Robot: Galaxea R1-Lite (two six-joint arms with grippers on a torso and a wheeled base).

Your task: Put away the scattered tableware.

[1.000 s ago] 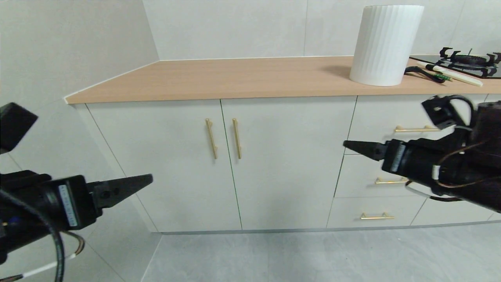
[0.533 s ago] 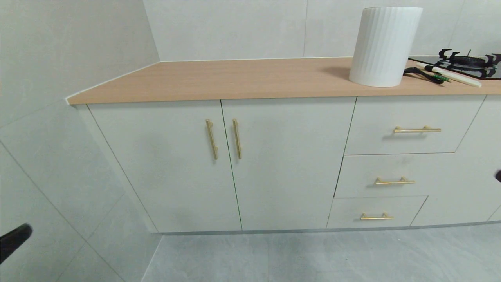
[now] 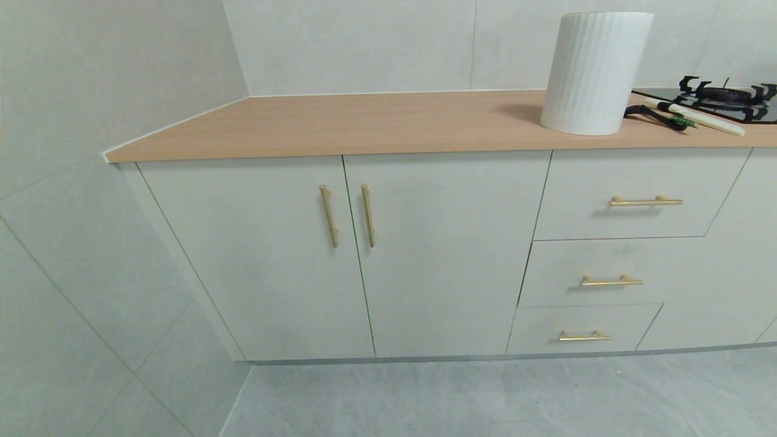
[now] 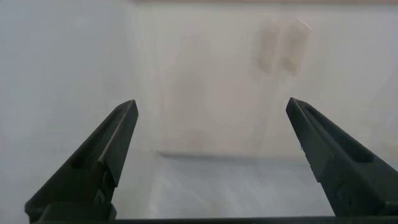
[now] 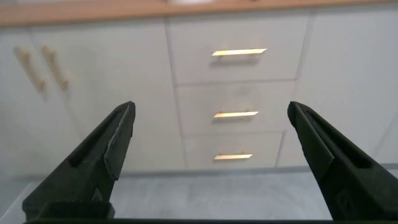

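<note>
Scattered tableware lay at the right end of the light wooden countertop (image 3: 364, 124): a long cream-handled utensil (image 3: 707, 119) and a black utensil with a green part (image 3: 652, 113). Both sat just beside the tall white ribbed cylindrical holder (image 3: 598, 73), near the black gas hob grate (image 3: 728, 94).

Left gripper (image 4: 210, 106) was spread wide and empty, facing the pale cabinet doors (image 4: 205, 74). Right gripper (image 5: 210, 109) was likewise spread and empty, facing the stack of brass-handled drawers (image 5: 239, 84).

Judged the right arm better placed. It should rise above counter level, then descend on one handle at mid-length with jaws across it, clear of holder and grate.
</note>
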